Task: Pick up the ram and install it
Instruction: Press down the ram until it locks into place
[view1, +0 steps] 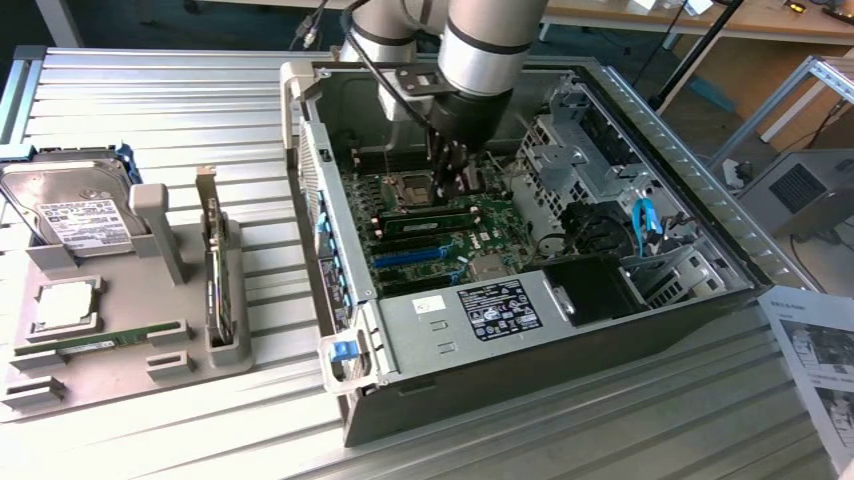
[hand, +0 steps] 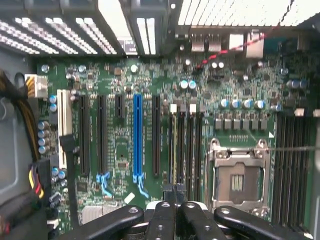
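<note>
A long green ram stick (view1: 430, 213) sits on edge in a memory slot of the motherboard, beside the open processor socket (view1: 407, 188). My gripper (view1: 458, 185) hangs inside the open computer case, just above one end of that stick. I cannot tell whether it touches. In the wrist view the gripper (hand: 174, 189) is shut, fingertips pressed together with nothing visible between them, over the row of dark memory slots (hand: 186, 145). Another green ram stick (view1: 100, 342) stands on edge in the grey tray on the exterior view's left.
The grey tray (view1: 174, 365) also holds a hard drive (view1: 67, 215), a square silver processor (view1: 64, 305) and an upright expansion card (view1: 214, 270). Case walls (view1: 314, 180), a drive cage (view1: 567, 150) and cables (view1: 601, 225) surround the motherboard. A paper sheet (view1: 814, 350) lies at the right.
</note>
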